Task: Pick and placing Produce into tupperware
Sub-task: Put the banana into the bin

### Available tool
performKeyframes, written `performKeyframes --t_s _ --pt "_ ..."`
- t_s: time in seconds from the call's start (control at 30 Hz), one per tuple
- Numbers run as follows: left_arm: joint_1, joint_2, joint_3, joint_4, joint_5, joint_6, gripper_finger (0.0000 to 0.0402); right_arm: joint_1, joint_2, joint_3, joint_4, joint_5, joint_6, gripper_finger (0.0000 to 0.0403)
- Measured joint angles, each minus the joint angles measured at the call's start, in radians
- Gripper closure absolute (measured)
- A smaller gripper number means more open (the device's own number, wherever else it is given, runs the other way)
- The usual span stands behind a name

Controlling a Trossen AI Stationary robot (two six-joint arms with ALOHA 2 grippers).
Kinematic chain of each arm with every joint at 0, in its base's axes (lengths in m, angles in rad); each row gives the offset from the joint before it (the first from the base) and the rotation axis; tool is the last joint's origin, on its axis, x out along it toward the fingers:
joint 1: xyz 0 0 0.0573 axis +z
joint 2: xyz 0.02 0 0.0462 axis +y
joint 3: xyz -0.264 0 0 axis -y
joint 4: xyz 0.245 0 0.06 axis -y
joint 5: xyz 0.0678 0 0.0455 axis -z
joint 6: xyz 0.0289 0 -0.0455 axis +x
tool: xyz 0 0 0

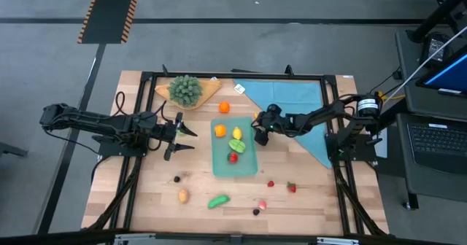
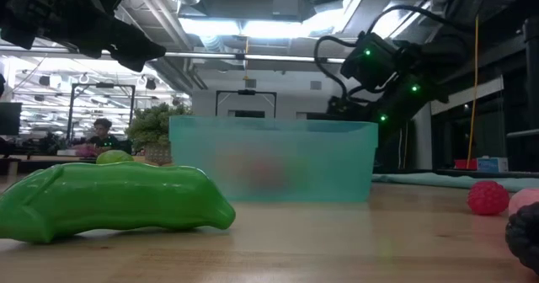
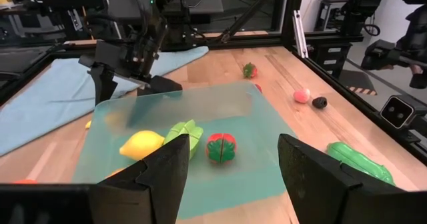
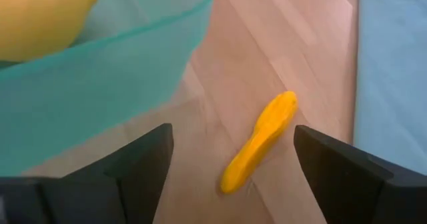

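Right hand [image 1: 260, 133] spread wide, empty, poised over a small yellow-orange piece [image 4: 259, 142] on the tabletop [image 1: 146, 194] just right of the tupperware [image 1: 248, 165], frame centre. Judged step: reaching; next, descend and close. Left hand [image 1: 181, 135] waits wide, centre-left.

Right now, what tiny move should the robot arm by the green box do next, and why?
Probably lower the right gripper straight down over the small yellow piece. Its fingers are open, the piece lies between them on the wood, just outside the tupperware. Nothing is gripped yet.
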Motion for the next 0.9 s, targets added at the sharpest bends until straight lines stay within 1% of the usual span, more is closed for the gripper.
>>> performKeyframes --t_s 0.17,0.43,0.63,0.9 --pt "0.000 0.000 0.000 0.000 0.000 0.000 0.0182 0.000 0.001 0.004 -0.002 0.006 -0.006 0.0114" --pt "0.000 0.000 0.000 -0.001 0.000 0.000 0.0182 -0.001 0.001 0.006 -0.030 0.010 0.001 0.0163" --pt "0.000 0.000 0.000 -0.001 0.000 0.000 0.0182 -0.001 0.001 0.005 -0.037 0.010 0.003 0.0216" --pt "0.000 0.000 0.000 -0.001 0.000 0.000 0.0182 -0.004 0.001 0.004 -0.042 0.011 0.003 0.0300"
